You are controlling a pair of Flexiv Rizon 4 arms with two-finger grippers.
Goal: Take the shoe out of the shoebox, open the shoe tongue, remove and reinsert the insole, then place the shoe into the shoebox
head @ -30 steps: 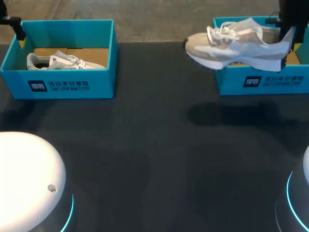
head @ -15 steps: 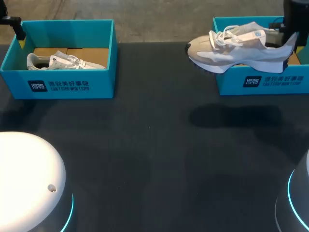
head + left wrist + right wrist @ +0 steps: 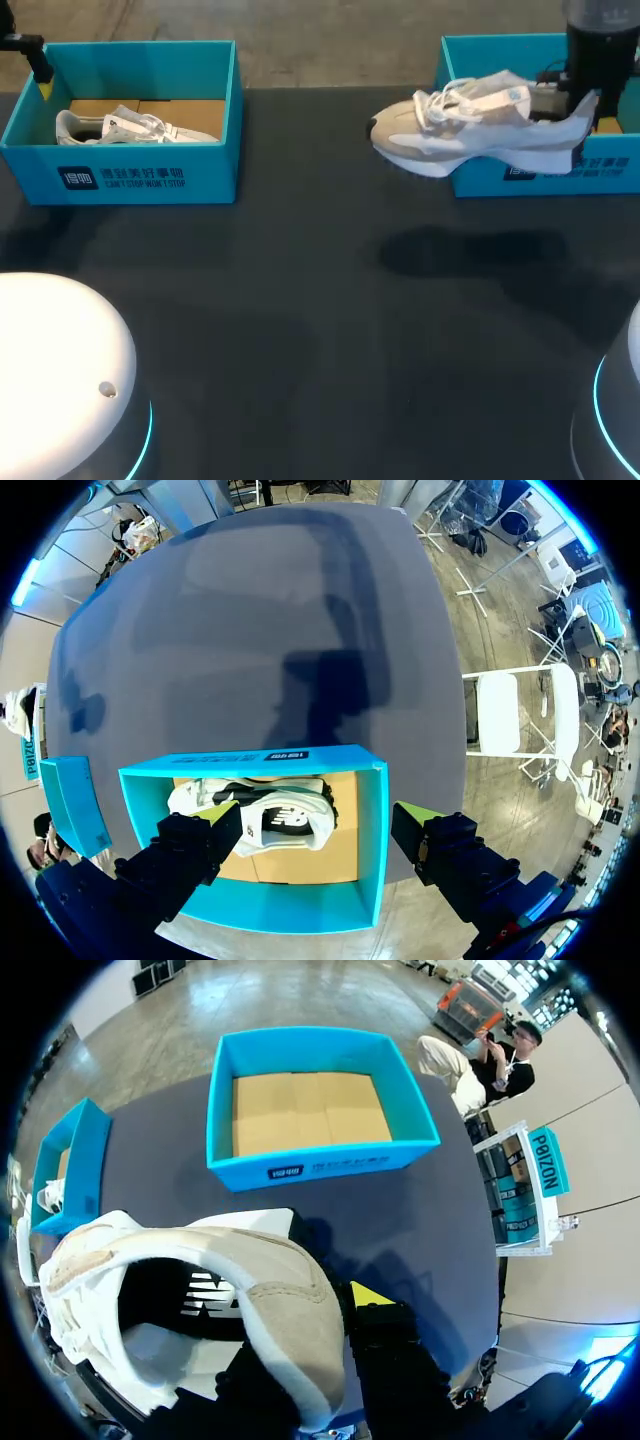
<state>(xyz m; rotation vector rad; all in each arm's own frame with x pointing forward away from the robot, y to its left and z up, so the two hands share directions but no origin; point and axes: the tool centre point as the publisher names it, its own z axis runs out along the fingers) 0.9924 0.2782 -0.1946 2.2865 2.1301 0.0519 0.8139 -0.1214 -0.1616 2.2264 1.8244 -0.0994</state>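
The right arm (image 3: 600,40)'s jaws are gripping the shoe (image 3: 470,135) by its heel only, holding it above the worktop (image 3: 320,300) beside its shoebox (image 3: 600,172), so the overhanging toe could be levering it loose.

Dark table (image 3: 300,330): left shoebox (image 3: 200,172) & right shoebox (image 3: 612,172) on it.

**Right clamped, left open**

My right gripper (image 3: 583,98) points down from the far right corner, its fingers closed on the heel of the shoe (image 3: 450,140). My left gripper (image 3: 315,825) hangs at the far left, fingers spread wide.
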